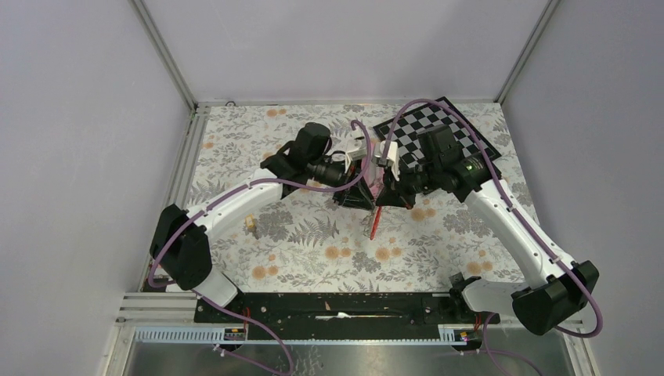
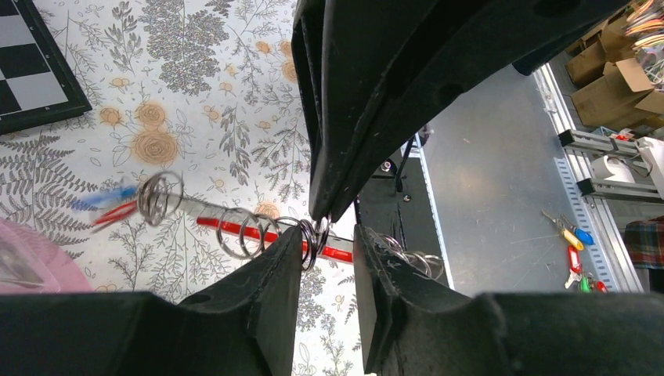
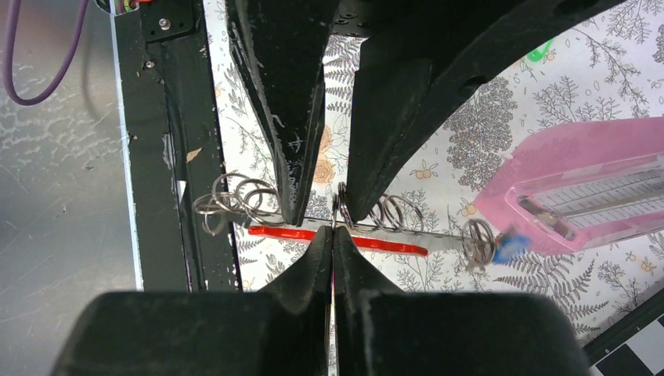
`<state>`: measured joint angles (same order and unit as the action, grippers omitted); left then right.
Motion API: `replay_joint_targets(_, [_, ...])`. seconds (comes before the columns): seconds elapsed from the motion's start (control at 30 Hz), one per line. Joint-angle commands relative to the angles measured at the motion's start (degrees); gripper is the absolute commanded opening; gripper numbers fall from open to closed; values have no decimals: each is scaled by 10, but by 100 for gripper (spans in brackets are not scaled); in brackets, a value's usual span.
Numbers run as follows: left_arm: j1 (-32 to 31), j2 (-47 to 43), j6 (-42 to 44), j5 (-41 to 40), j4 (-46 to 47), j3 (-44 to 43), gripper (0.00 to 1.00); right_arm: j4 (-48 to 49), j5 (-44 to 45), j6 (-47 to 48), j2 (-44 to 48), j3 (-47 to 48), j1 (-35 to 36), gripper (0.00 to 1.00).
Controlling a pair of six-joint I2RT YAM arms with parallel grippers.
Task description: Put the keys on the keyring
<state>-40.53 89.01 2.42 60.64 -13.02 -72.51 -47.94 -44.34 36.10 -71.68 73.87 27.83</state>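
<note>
- Black left pincer (image 2: 329,239) fills the left wrist view, closing: its fingers (image 2: 266,290) stand apart, straddling the large keyring's red bar (image 2: 338,253) and a small steel split ring (image 2: 316,233).
- Right pincer (image 3: 333,235), clenched, meets it tip to tip. Both wrist views show that ring edge-on at its tips.
- Beyond the left pincer lies a blurred blue tag (image 2: 102,200). The right wrist view adds a pink pyramid-shaped box (image 3: 579,184) beside it.
- From above, the keyring hangs just below both pincers.

Nothing readable is to be found here, tbh. Fine scale lines can be seen on the face of the pink metronome (image 3: 548,157), but they're too blurred for any number or letter to be made out.
</note>
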Motion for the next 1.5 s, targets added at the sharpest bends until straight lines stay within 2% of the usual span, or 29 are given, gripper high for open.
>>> replay_joint_targets(0.0, [-7,5,-13,10,37,2,33,31,-38,-16,19,-6,-9,0])
replay_joint_targets(0.37, [-12,8,-14,9,38,-4,24,40,-43,-17,30,-37,-17,0])
replay_joint_targets(0.53, [-12,9,-15,12,37,-6,16,42,-44,-17,29,-41,-19,0])
replay_joint_targets(0.73, [-12,10,-18,12,42,-7,1,45,-49,-19,29,-45,-21,0])
replay_joint_targets(0.83, [-12,9,-20,8,43,-9,0,49,-50,-20,32,-50,-22,0])
replay_joint_targets(0.93, [-12,9,-23,8,54,-8,0,57,-55,-29,37,-59,-27,4])
replay_joint_targets(1.0, [-10,7,-51,14,70,-3,0,64,-64,-38,43,-64,-35,11])
replay_joint_targets(1.13, [-5,3,-117,42,145,24,0,79,-86,-59,57,-73,-58,28])
replay_joint_targets(1.23, [-1,0,-208,59,236,51,0,85,-104,-73,68,-75,-78,37])
replay_joint_targets(1.47, [6,-1,-442,59,528,134,0,105,-148,-102,76,-87,-110,41])
